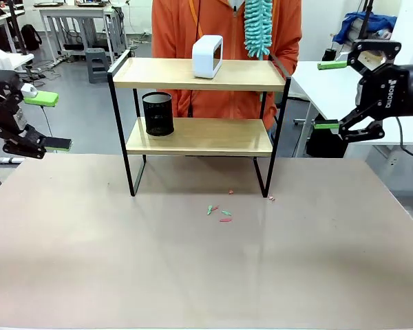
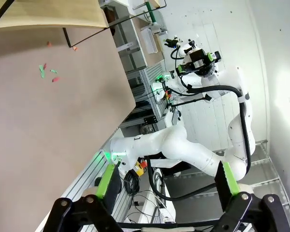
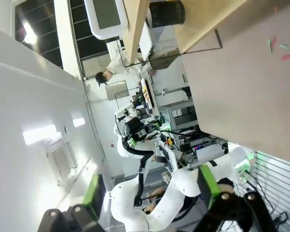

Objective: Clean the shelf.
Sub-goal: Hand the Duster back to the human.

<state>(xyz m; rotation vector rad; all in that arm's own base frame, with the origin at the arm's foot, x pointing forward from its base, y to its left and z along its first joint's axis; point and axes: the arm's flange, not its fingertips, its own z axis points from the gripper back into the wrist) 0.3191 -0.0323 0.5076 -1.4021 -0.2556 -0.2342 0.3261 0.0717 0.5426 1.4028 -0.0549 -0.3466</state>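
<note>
At the far left of the front view we see the left gripper (image 1: 47, 121) held up off the table edge, its two green-padded fingers spread wide with nothing between them; the left wrist view shows the same wide gap between its pads (image 2: 106, 180), with only the floor and robot bases beyond. Moving right, the shelf (image 1: 199, 136) stands on the table (image 1: 206, 268) toward its far side, roughly in the middle. On its lower board, at the left end, sits a black mesh cup (image 1: 157, 113). On the top board, a little right of centre, stands a white box (image 1: 207, 56) with rounded corners. Behind the shelf a person in an orange top (image 1: 172, 31) stands close, and a teal duster (image 1: 257, 27) hangs in front of them above the top board. On the table in front of the shelf, mostly a little right of its middle, lie a few small green and red scraps (image 1: 220, 212). At the far right the right gripper (image 1: 328, 95) hovers beside the shelf, well clear of it, fingers wide apart and empty; its pads (image 3: 93, 189) stand equally wide in the right wrist view
</note>
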